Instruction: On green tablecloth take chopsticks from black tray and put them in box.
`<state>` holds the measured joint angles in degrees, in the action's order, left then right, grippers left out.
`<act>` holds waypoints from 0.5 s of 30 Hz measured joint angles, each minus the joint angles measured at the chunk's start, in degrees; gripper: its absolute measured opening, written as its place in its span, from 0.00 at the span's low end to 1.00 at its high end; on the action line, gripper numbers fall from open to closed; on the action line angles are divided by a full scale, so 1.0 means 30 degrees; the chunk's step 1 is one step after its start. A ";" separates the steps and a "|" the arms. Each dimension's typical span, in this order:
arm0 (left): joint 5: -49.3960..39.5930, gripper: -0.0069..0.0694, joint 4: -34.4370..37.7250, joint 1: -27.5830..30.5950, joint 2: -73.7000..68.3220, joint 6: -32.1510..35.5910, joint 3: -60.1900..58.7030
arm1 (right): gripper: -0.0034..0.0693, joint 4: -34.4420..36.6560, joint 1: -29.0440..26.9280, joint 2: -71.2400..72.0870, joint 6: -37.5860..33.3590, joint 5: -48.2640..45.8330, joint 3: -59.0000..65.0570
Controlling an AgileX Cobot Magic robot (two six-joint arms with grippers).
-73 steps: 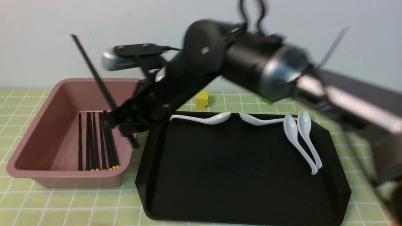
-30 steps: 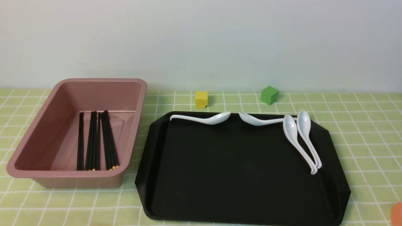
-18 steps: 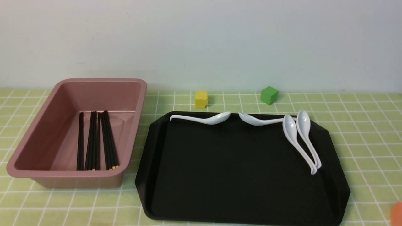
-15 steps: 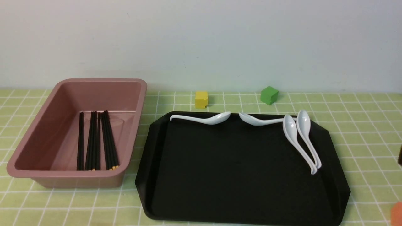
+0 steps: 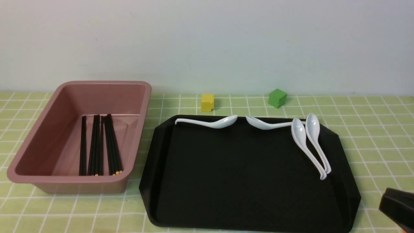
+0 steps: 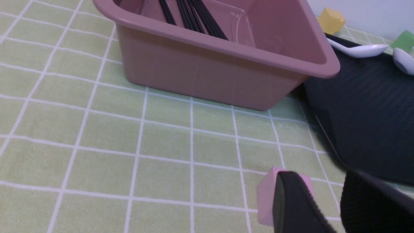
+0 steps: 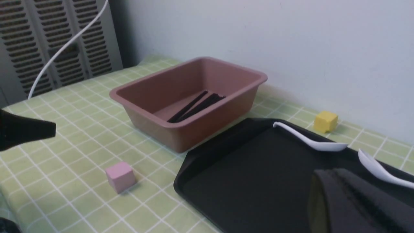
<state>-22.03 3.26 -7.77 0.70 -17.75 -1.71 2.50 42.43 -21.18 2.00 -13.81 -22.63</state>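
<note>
The pink box [image 5: 68, 179] stands at the left on the green tablecloth [image 5: 372, 129]. Several black chopsticks [image 5: 97, 145] lie side by side on its floor, yellow tips toward me. To its right, the black tray [image 5: 239, 181] carries only white spoons. My right gripper [image 5: 386, 200] pokes in at the lower right, beside the tray's near right corner. Its fingers are pressed together and empty in the right wrist view [image 7: 330, 181]. My left gripper [image 6: 321, 181] hovers low over the cloth in front of the box, slightly open and holding nothing.
Several white spoons [image 5: 310, 145] lie along the tray's far and right edges. A yellow cube [image 5: 207, 102] and a green cube [image 5: 277, 98] sit behind the tray near the wall. A pink cube [image 7: 120, 176] rests on the cloth before the box, just behind my left fingers.
The right arm, which held a chopstick over the box, pulled back out of view. Its shut gripper tip has now come in at the lower right. Box, tray and spoons stayed put.
</note>
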 joint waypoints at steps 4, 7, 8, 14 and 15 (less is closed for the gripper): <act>0.0000 0.40 0.0000 0.0000 0.0000 0.0000 0.0000 | 0.06 0.0000 0.0000 0.0000 0.0000 -0.0190 0.0668; 0.0000 0.40 0.0000 0.0000 0.0000 0.0000 0.0000 | 0.06 0.0000 0.0000 0.0000 0.0000 -0.0274 0.0790; 0.0000 0.40 0.0000 0.0000 0.0000 0.0000 0.0000 | 0.07 0.0000 0.0000 0.0000 0.0000 -0.0247 0.0834; 0.0000 0.40 0.0000 0.0000 0.0000 0.0000 0.0000 | 0.07 0.0000 -0.0196 0.0804 0.0000 0.0596 0.2120; 0.0000 0.40 0.0000 0.0000 0.0000 0.0000 0.0000 | 0.07 -0.0019 -0.0431 0.1007 0.0000 0.0733 0.2408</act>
<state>-22.03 3.26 -7.77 0.70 -17.75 -1.71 2.44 41.14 -18.15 2.00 -11.61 -15.40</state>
